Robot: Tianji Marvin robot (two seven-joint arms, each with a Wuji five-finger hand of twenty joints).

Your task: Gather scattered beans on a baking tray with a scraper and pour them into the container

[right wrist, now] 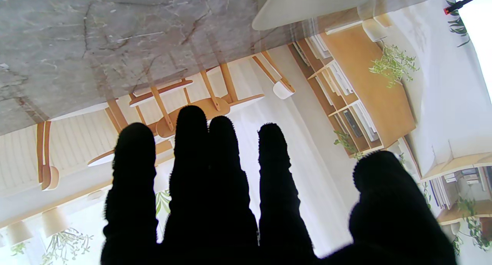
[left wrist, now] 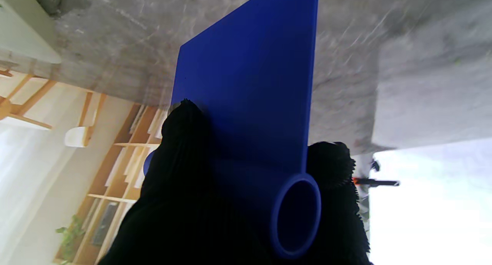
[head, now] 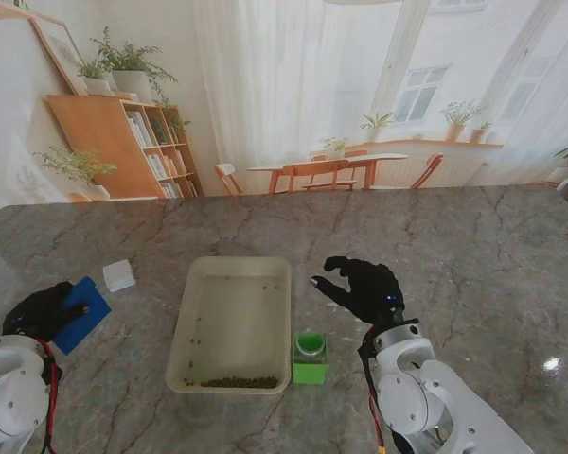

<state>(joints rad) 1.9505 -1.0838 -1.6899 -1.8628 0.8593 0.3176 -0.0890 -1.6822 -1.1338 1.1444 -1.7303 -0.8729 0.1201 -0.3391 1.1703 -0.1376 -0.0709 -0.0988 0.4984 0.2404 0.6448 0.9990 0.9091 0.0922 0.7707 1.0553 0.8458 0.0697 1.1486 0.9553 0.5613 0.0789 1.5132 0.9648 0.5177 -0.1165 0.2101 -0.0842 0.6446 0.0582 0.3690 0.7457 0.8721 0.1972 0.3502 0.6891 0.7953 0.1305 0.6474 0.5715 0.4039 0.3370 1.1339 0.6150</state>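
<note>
A cream baking tray [head: 201,284] lies mid-table, with a row of dark beans [head: 239,382] heaped along its near wall and a few stray ones farther in. The green container [head: 310,357] stands just right of the tray's near right corner. My left hand [head: 40,310] is at the far left, shut on the blue scraper [head: 81,313]; in the left wrist view the flat blue scraper [left wrist: 250,84] runs out from between the black fingers [left wrist: 184,142]. My right hand [head: 367,286] hovers open right of the tray and beyond the container, its fingers [right wrist: 192,153] spread on nothing.
A small white block [head: 119,274] rests between the scraper and the tray. The grey marble table [head: 473,246] reaches back to a printed room backdrop. A corner of the tray [right wrist: 307,4] shows in the right wrist view.
</note>
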